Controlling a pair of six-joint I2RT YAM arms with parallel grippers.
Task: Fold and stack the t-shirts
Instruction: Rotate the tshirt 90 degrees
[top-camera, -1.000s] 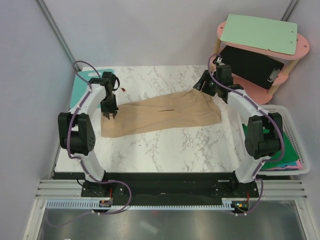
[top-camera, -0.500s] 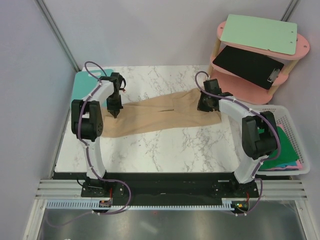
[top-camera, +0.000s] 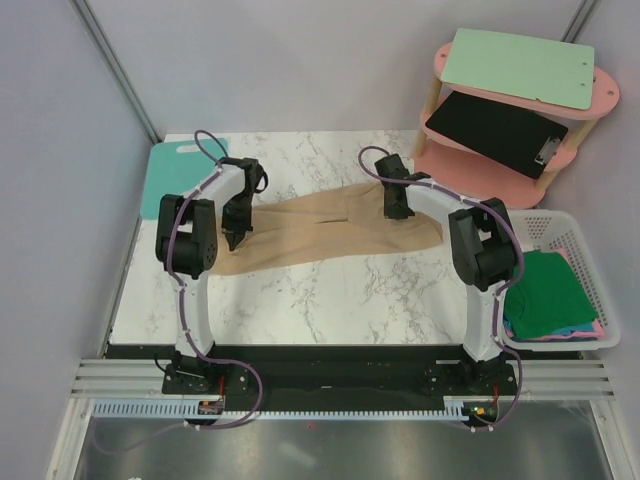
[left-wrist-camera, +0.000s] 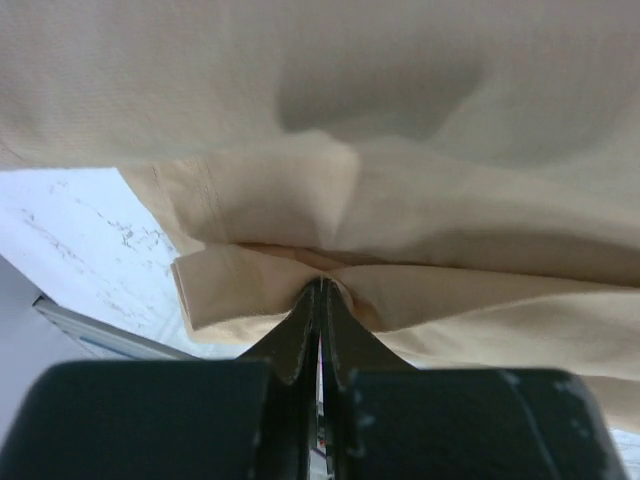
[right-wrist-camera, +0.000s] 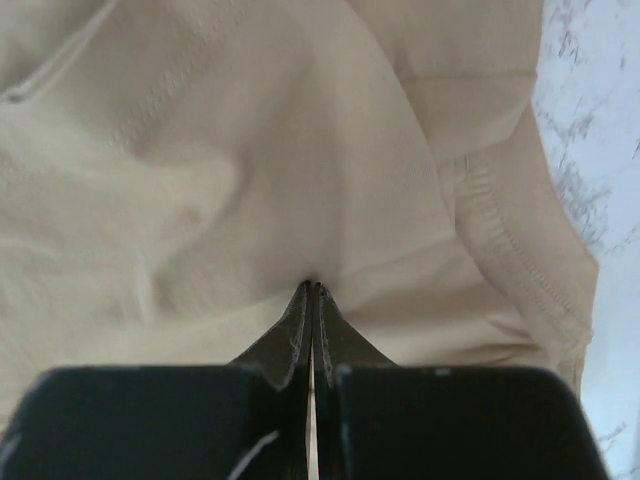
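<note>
A tan t-shirt (top-camera: 320, 228) lies folded into a long band across the marble table (top-camera: 330, 300). My left gripper (top-camera: 235, 238) is at the shirt's left end. In the left wrist view its jaws (left-wrist-camera: 321, 282) are shut, with a pucker of tan cloth (left-wrist-camera: 400, 120) pinched at the tips. My right gripper (top-camera: 397, 212) is over the shirt's right part midway between its far and near edges. In the right wrist view it (right-wrist-camera: 315, 285) is shut, with the cloth (right-wrist-camera: 250, 150) gathered at the tips.
A white basket (top-camera: 585, 235) with green and other folded shirts (top-camera: 545, 290) stands at the table's right edge. A pink two-tier shelf (top-camera: 520, 100) stands at the back right. A teal board (top-camera: 175, 165) lies at the back left.
Both arms have swung inward. The left gripper moved right and nearer onto the shirt's left end. The right gripper moved down onto the shirt. Both now pinch cloth.
</note>
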